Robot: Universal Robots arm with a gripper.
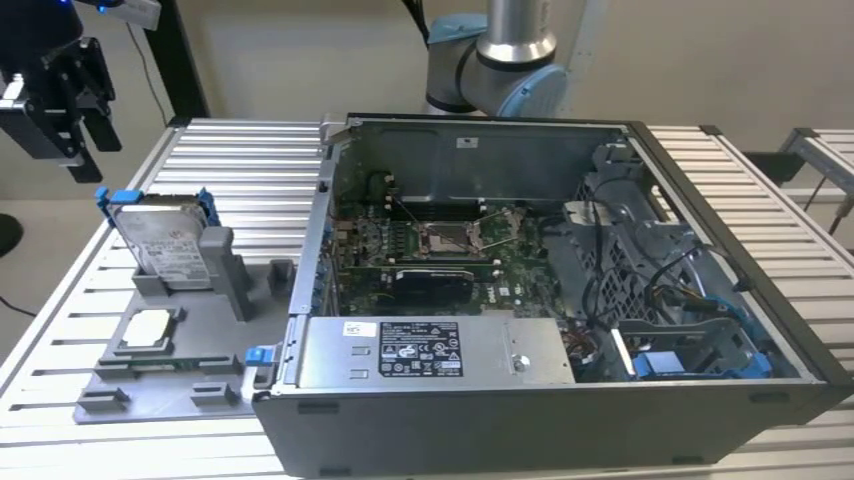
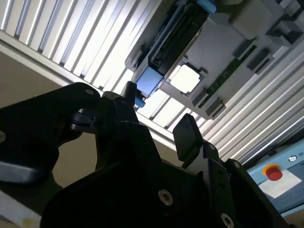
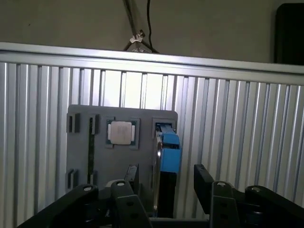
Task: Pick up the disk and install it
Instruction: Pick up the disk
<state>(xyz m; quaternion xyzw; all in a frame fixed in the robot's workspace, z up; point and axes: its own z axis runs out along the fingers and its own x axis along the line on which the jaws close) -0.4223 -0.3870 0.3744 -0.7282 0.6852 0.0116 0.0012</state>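
While upright in holder (image 1: 200,365), white-labelled disk (image 1: 167,248)

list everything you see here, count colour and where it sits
disk: 1, silver in a blue bracket, upright in the holder, the exterior view's left
chip: 1, silver, square, flat on the holder in front of the disk
holder: 1, grey, on the table beside the case
case: 1, dark grey, open, middle of the table
board: 1, green, inside the case
box: 1, grey with a black-white label, along the case's near edge
table: 1, silver, slatted, under everything
button: 1, red, in the second wrist view, off the table's edge
arm: 1, silver and blue-grey, behind the case
claw: 1, black, open, over the disk, not touching it
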